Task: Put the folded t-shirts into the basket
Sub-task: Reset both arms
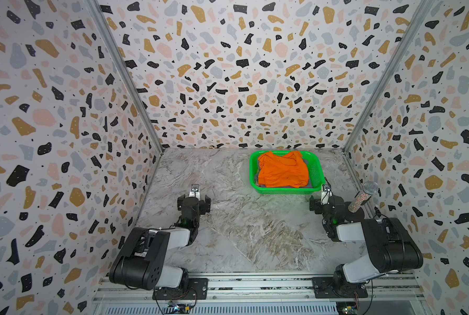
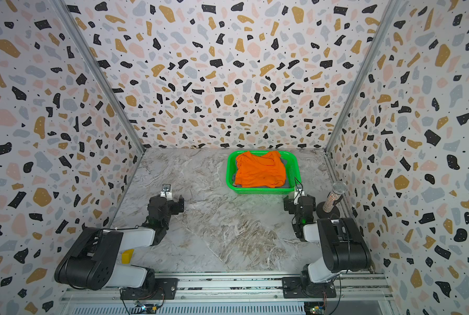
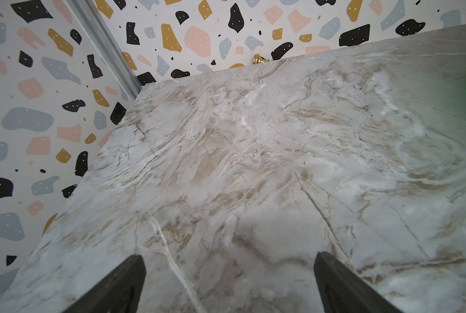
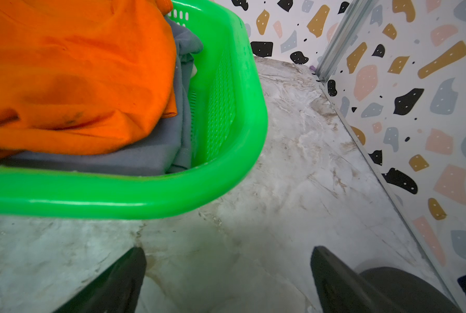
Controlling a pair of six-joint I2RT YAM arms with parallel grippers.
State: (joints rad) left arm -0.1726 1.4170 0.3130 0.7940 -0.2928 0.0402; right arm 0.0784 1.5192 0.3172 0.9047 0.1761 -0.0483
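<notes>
Folded t-shirts (image 1: 282, 170) are stacked inside the basket (image 1: 282, 190), none outside it: task judged done. Left pincer (image 3: 229, 256) and right pincer (image 4: 227, 250) are held open.

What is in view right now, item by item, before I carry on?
basket: one, bright green, far right of the table
orange t-shirt: one, orange, top of the pile in the basket
grey t-shirt: one, slate grey, under the orange one; anything lower is hidden
microphone: one, glittery silver on a black round stand, by the right wall
small knob-like object: one, gold, far table edge
block: one, yellow, by the left arm
table: one, marbled grey
left gripper: open, empty, over bare table
right gripper: open, empty, near the basket's corner
</notes>
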